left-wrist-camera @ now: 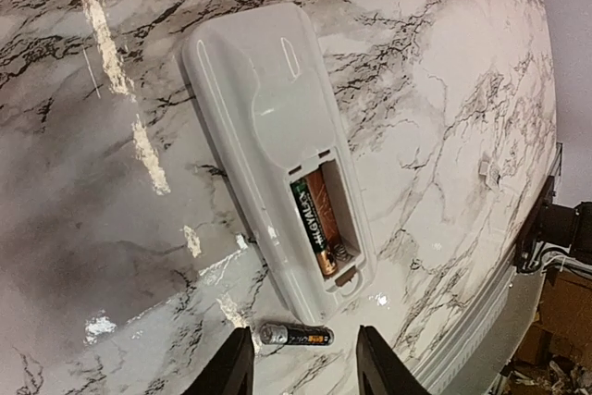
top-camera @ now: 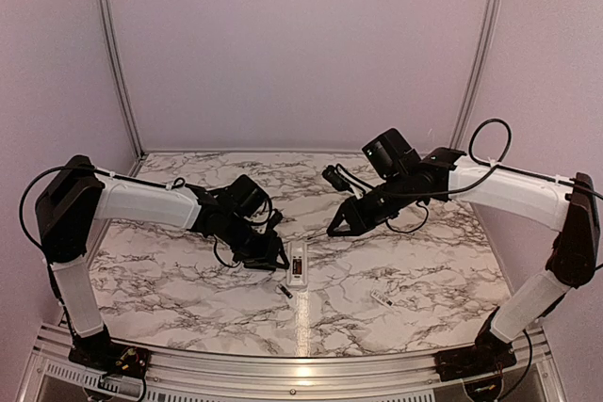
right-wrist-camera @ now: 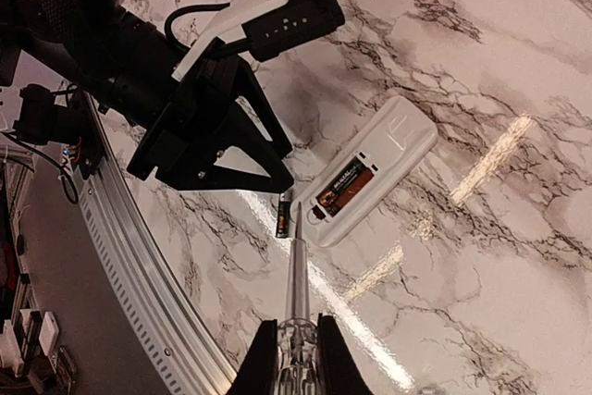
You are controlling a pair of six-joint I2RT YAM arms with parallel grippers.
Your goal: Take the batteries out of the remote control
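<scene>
Our right gripper (right-wrist-camera: 294,358) is squeezed tight on a thin rod (right-wrist-camera: 297,275). The rod's tip sits just by the open end of the remote (right-wrist-camera: 365,173). A loose battery (left-wrist-camera: 296,334) lies on the table just off that same end. Our left gripper (left-wrist-camera: 301,372) has its fingers apart, one on each side of it, not touching. We think we are halfway: the last battery (left-wrist-camera: 319,224) sits inside the remote's slot. Next we need to pry it up gently with the rod.
</scene>
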